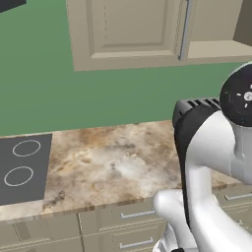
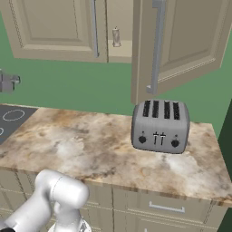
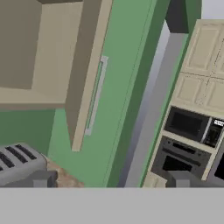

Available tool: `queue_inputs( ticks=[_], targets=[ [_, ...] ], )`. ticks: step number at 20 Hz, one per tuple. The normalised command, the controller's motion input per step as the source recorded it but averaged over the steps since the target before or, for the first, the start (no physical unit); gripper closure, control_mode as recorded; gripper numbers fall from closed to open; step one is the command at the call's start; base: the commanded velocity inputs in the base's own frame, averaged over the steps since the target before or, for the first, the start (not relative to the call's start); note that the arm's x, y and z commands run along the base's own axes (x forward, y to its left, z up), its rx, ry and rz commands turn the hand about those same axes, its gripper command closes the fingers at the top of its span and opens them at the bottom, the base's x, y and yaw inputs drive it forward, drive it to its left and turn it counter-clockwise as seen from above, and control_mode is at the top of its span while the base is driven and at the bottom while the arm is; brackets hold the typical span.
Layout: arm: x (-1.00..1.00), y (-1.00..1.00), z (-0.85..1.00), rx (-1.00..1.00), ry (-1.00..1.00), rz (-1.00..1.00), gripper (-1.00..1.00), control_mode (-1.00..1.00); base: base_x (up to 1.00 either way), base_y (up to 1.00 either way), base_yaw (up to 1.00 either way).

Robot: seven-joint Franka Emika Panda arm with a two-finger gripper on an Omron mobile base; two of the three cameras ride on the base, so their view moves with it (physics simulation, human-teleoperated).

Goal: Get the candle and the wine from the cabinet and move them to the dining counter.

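Standing in open cabinet (image 2: pixel 68 31), candle (image 2: pixel 116 37) (small, pale); pincer (image 3: pixel 111 179) spread, well apart.

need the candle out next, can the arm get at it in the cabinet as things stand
Probably yes. The cabinet door stands swung open, and the candle sits exposed on the shelf in the gap, nothing in front. The end effector is open, though angled past the door edge.

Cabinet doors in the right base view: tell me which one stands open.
The right-hand door, above the toaster, swings out from the cabinet; the left door lies flush. A small candle shows in the gap.
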Motion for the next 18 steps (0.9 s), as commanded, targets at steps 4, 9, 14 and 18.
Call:
queue_inputs(
  ticks=[4, 9, 14, 18],
  targets=[
    [0.79, 0.12, 0.00, 0.04, -0.19, -0.23, -1.00, -1.00, 0.00, 0.00, 0.00],
    [0.71, -0.22, 0.00, 0.03, -0.24, -0.02, -1.00, -1.00, 0.00, 0.00, 0.00],
    [0.24, -0.57, 0.00, 0.00, -0.32, 0.00, -1.00, -1.00, 0.00, 0.00, 0.00],
    [0.00, -0.54, -0.01, 0.00, -0.34, 0.00, -1.00, -1.00, 0.00, 0.00, 0.00]
  ],
)
